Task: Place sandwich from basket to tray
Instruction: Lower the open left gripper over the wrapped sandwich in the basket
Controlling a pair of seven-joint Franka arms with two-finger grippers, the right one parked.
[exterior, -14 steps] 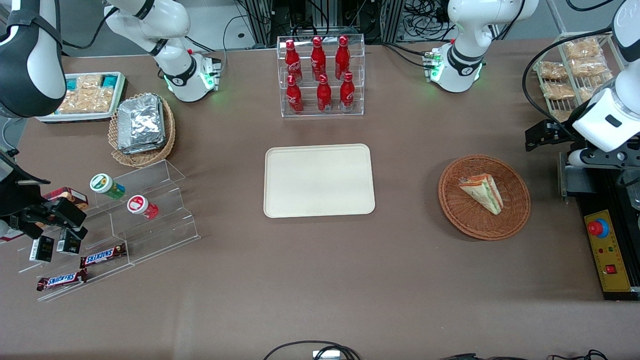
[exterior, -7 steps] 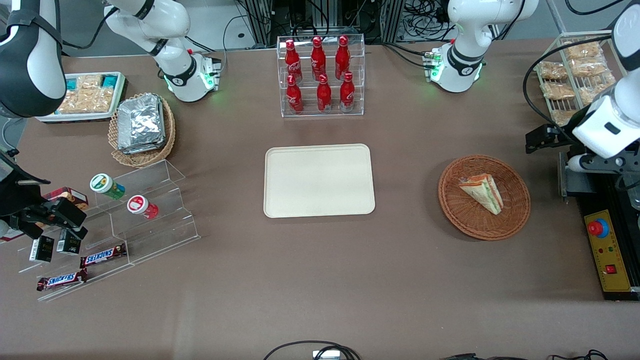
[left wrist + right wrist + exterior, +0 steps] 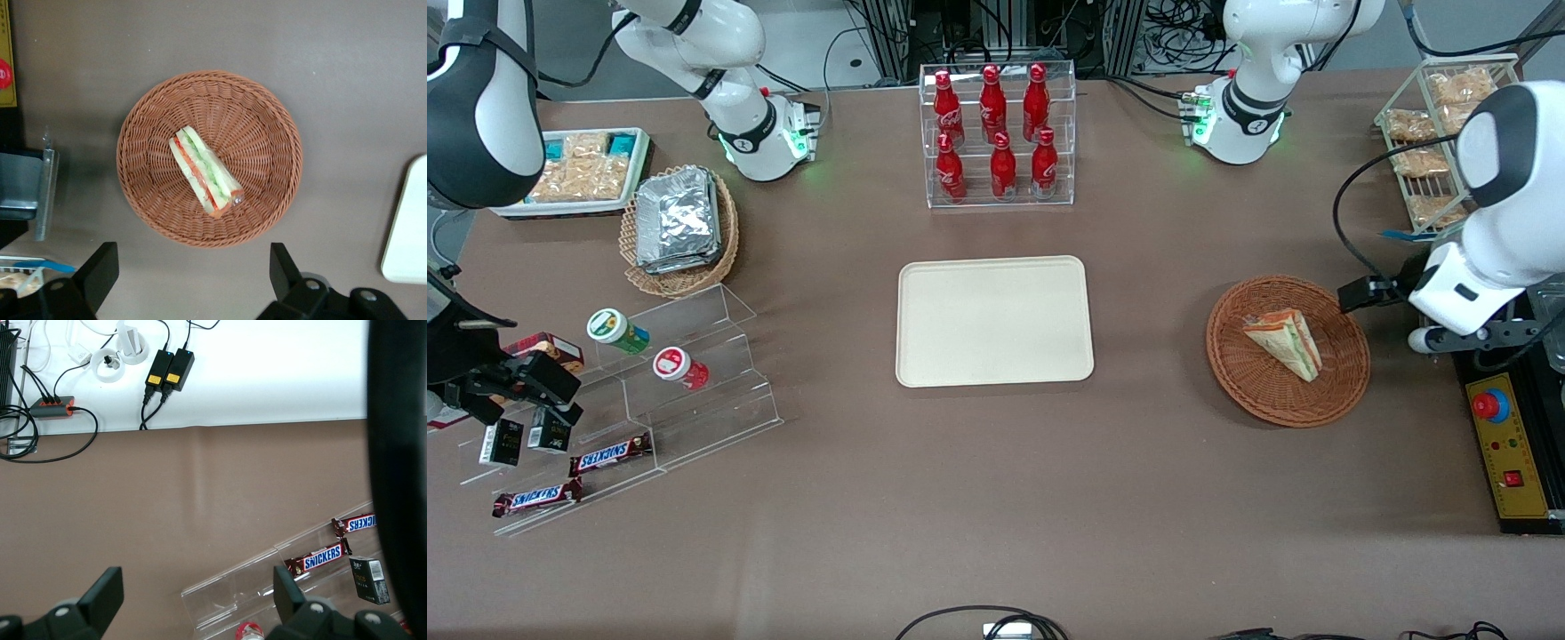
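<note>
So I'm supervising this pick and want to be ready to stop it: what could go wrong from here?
The triangular clear-wrapped sandwich lies slanted in the round reddish-brown wicker basket; the open left gripper, above the table beside the basket, may come down misaligned and pinch a corner. The wrap looks slippery, so it might slip out before reaching the cream rectangular tray. A low finger could catch the rim and shove the basket.

Left arm's gripper (image 3: 190, 267) hangs high, pointing down, its fingers spread wide.
</note>
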